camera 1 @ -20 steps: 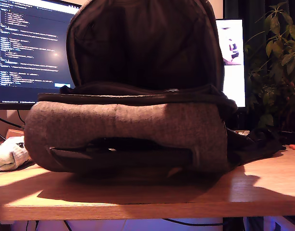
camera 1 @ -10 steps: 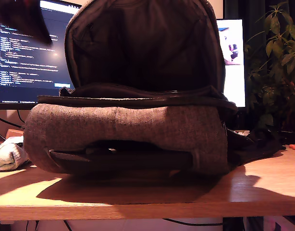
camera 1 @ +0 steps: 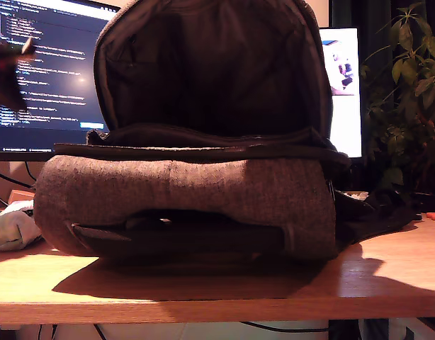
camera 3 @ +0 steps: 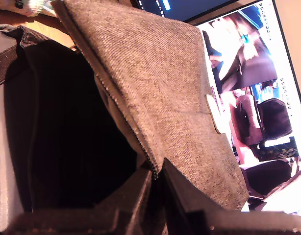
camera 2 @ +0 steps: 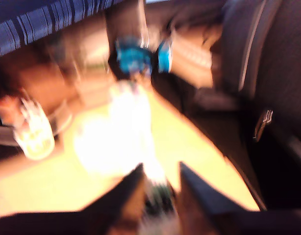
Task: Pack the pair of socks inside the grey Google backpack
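Note:
The grey Google backpack lies in the middle of the wooden table, its flap standing up and showing dark lining. My second gripper is shut on the flap's zipper edge, with the dark inside beside it; it is hidden in the exterior view. The pair of socks is a white bundle on the table at the exterior view's left, beside the backpack. My first gripper is open just above the socks, in a blurred picture. It shows as a dark smear at the exterior view's upper left.
Two lit monitors stand behind the backpack, and a leafy plant is at the exterior view's right. A glass jar stands on the table near the socks. Black straps trail off the backpack toward the plant.
The dark arm at the exterior view's upper left has come lower and further toward that edge. Its shadow now covers the socks. The flap has stayed up.

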Controlling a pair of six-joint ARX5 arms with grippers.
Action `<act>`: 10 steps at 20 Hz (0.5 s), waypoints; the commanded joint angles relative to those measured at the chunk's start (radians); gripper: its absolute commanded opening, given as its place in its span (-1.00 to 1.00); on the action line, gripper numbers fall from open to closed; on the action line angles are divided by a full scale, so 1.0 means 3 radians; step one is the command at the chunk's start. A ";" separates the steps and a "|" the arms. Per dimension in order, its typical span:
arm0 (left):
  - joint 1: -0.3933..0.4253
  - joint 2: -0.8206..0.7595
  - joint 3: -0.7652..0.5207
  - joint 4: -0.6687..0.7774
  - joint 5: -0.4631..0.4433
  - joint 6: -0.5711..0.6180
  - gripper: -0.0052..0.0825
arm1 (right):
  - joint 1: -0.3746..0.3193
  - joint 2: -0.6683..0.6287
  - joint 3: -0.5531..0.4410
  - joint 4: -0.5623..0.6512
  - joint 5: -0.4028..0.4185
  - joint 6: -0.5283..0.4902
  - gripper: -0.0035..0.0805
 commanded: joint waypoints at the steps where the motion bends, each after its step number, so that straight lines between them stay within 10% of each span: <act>1: 0.0008 0.0195 0.0179 -0.0106 0.0089 -0.0134 0.54 | 0.0017 -0.0080 0.0095 0.0070 -0.0003 0.0029 -0.94; 10: 0.0039 0.1080 0.1011 -0.0621 0.0078 -0.0188 0.54 | 0.0015 -0.0081 0.0095 0.0069 -0.0013 0.0052 -0.94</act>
